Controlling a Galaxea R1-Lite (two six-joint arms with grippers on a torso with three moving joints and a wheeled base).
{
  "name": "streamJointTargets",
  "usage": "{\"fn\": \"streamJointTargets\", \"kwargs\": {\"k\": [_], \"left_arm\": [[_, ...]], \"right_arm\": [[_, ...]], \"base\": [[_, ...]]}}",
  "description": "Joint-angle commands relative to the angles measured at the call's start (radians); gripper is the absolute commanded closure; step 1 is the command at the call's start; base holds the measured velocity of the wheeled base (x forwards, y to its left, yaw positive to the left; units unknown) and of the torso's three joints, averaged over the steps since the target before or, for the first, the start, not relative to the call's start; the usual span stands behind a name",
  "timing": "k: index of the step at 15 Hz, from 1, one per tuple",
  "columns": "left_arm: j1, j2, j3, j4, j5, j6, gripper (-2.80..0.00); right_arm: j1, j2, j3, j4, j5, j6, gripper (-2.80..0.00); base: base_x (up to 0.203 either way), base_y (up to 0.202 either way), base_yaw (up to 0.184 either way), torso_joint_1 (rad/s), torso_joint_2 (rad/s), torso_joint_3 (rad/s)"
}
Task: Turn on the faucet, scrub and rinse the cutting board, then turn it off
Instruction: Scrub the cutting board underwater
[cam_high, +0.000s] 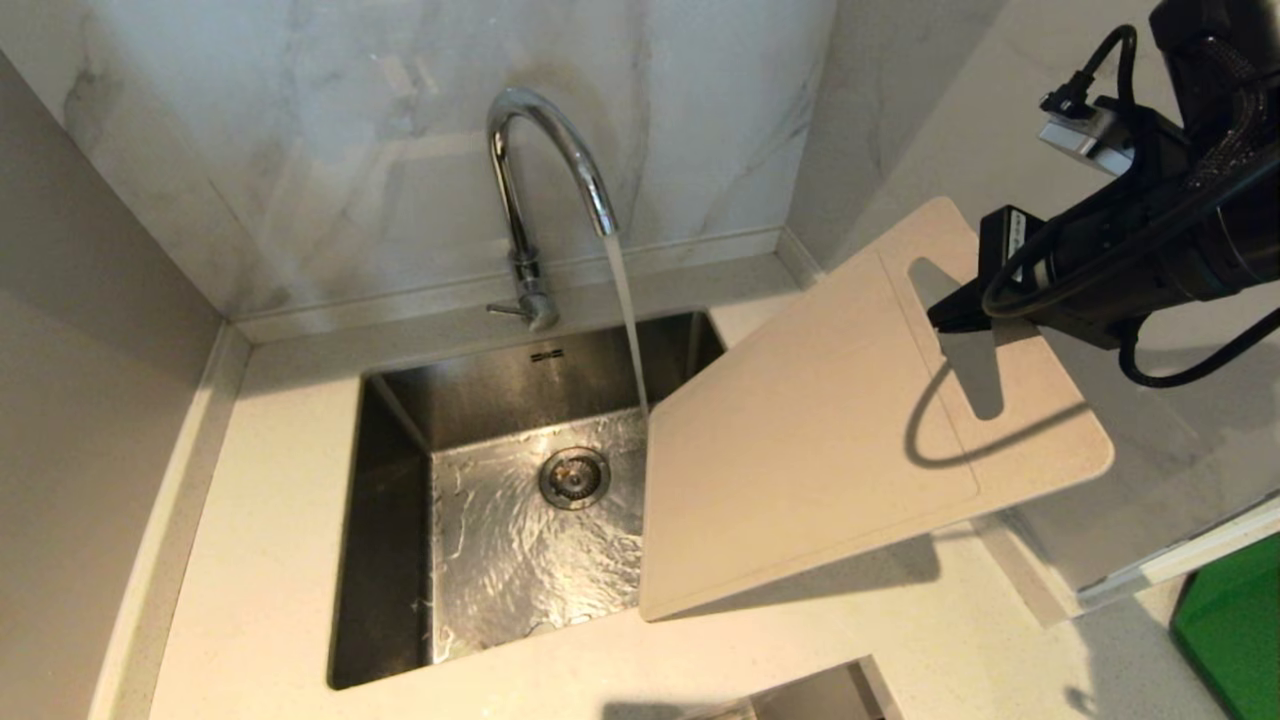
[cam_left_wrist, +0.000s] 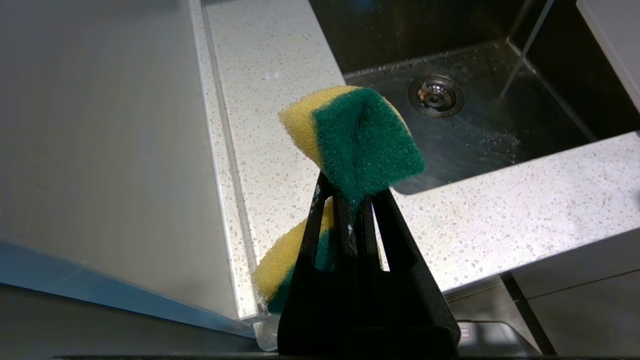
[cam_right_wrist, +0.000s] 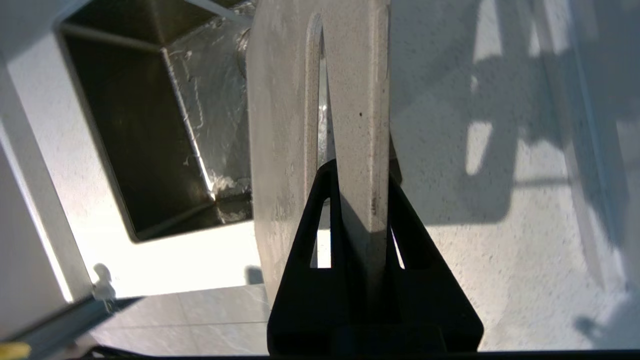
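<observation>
In the head view, your right gripper (cam_high: 950, 312) came in from the upper right and pinched the board (cam_high: 800, 440) at the strip beside its handle slot, one finger reaching through the slot. The board hung tilted in the air, its far end from the fingers lowest, over the right side of the sink (cam_high: 400, 470) and the counter (cam_high: 260, 560). The faucet (cam_high: 530, 180) stood behind the sink, well apart from the fingers, with water (cam_high: 628, 320) running from its spout down to just beside the board's upper left corner. A green slab (cam_high: 1235, 620) showed at the lower right edge. In the left wrist view, your left gripper (cam_left_wrist: 352, 197) had its fingers pressed tight on a yellow-and-green sponge (cam_left_wrist: 365, 140), which bulged out past the fingertips; beyond it lay the counter (cam_left_wrist: 270, 75) and the sink with its drain (cam_left_wrist: 436, 95). In the right wrist view, your right gripper (cam_right_wrist: 357, 200) clamped the board's (cam_right_wrist: 280, 125) edge strip between its fingers, the slot running away from the fingertips, with the sink (cam_right_wrist: 130, 115) beyond.
</observation>
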Motion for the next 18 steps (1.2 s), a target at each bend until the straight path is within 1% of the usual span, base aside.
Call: {"fn": "streamJointTargets", "kwargs": {"k": [1,3,6,9,13,14,16,18], "left_arm": [[0.001,-0.001,0.000,0.000,0.000,-0.001,0.00],[0.000,-0.001,0.000,-0.001,0.000,-0.001,0.00],[0.000,-0.001,0.000,-0.001,0.000,-0.001,0.00],[0.000,-0.001,0.000,0.000,0.000,-0.001,0.00],[0.001,-0.001,0.000,-0.001,0.000,-0.001,0.00],[0.000,-0.001,0.000,-0.001,0.000,-0.001,0.00],[0.001,-0.001,0.000,-0.001,0.000,-0.001,0.00],[0.001,-0.001,0.000,-0.001,0.000,-0.001,0.00]], "right_arm": [[-0.008,0.011,-0.033,0.024,0.019,-0.039,0.00],[-0.009,0.023,-0.051,0.027,0.032,-0.041,0.00],[-0.027,0.036,-0.082,0.027,0.093,-0.041,0.00],[-0.039,0.063,-0.128,0.027,0.099,-0.041,0.00],[-0.043,0.091,-0.181,0.025,0.142,-0.043,0.00],[-0.046,0.099,-0.182,0.024,0.143,-0.054,0.00],[-0.071,0.116,-0.182,0.024,0.153,-0.116,0.00],[-0.090,0.128,-0.184,0.022,0.169,-0.133,0.00]], "base": [[0.000,0.000,0.000,0.000,0.00,0.000],[0.000,0.000,0.000,0.000,0.00,0.000],[0.000,0.000,0.000,0.000,0.00,0.000],[0.000,0.000,0.000,0.000,0.00,0.000],[0.000,0.000,0.000,0.000,0.00,0.000],[0.000,0.000,0.000,0.000,0.00,0.000],[0.000,0.000,0.000,0.000,0.00,0.000],[0.000,0.000,0.000,0.000,0.00,0.000]]}}
